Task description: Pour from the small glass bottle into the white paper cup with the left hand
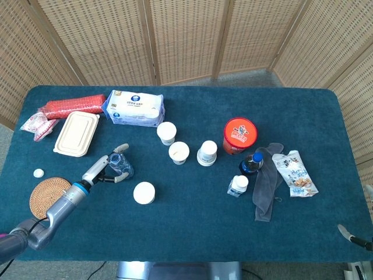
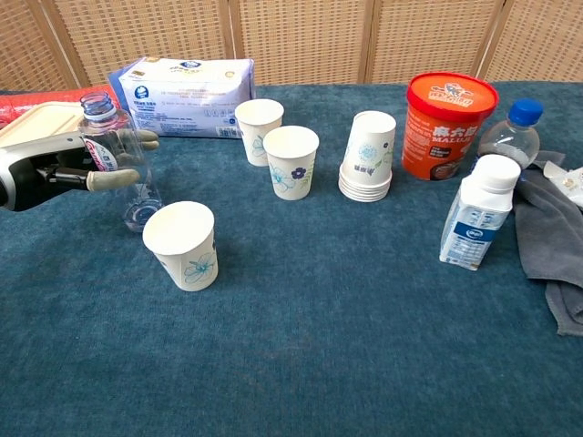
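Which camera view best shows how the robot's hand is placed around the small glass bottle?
The chest view: it shows the left hand from the side, fingers open on either side of the small glass bottle, which stands nearly upright. The head view looks down from afar, so the bottle is only a small shape beside the hand.

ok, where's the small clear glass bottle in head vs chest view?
Head view: small clear glass bottle left of centre, between the left robot hand's open fingers, up-left of the lone white paper cup.
Chest view: bottle at far left, between the same open fingers, behind that cup.
Shared landmark: white wet-wipes pack beyond it.
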You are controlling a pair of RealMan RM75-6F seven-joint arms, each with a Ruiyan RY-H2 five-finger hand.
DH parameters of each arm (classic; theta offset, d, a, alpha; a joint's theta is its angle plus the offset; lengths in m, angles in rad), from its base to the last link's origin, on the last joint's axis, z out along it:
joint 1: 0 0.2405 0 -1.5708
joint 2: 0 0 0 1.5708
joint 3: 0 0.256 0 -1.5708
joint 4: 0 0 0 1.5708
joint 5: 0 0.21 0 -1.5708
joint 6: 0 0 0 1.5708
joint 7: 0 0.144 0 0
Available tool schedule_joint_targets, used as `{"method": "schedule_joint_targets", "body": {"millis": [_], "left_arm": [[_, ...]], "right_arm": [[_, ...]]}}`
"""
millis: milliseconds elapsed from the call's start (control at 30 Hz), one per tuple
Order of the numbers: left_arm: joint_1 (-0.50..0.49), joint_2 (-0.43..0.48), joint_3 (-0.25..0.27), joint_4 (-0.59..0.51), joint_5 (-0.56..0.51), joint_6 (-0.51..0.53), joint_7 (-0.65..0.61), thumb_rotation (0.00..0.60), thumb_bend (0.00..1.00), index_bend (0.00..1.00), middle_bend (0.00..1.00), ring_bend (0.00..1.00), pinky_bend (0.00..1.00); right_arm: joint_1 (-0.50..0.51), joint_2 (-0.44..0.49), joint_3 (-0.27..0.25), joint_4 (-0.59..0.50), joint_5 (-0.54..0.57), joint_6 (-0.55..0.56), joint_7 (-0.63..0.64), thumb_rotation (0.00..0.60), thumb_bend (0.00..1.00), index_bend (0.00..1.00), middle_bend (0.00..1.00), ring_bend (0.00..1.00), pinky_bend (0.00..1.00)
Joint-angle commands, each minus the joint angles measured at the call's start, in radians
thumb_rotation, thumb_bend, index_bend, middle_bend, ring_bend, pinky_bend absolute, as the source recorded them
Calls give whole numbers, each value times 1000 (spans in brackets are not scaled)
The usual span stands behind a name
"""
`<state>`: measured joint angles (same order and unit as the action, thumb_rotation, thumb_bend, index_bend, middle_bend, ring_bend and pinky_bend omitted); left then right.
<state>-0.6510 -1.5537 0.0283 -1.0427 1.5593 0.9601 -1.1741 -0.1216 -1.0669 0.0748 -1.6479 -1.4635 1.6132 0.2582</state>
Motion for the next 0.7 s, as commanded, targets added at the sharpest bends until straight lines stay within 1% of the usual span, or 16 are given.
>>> {"method": "schedule_joint_targets", "body": {"millis": [33, 400, 700], "left_arm": [[2, 7, 6, -4, 6, 5, 5, 395, 339, 0, 0, 0, 0], [25, 39, 20, -29, 14, 45, 19, 364, 324, 0, 0, 0, 0], [42, 105, 24, -91, 20, 84, 28, 364, 323, 0, 0, 0, 0]], "right_arm": [[0, -1, 0, 1, 0, 0, 1, 600, 144, 0, 80, 0, 0], [4, 0, 0, -3, -6, -2, -3, 600, 148, 0, 81, 0, 0], [8, 3, 0, -11, -11, -2, -9, 600, 146, 0, 81, 0, 0]]}}
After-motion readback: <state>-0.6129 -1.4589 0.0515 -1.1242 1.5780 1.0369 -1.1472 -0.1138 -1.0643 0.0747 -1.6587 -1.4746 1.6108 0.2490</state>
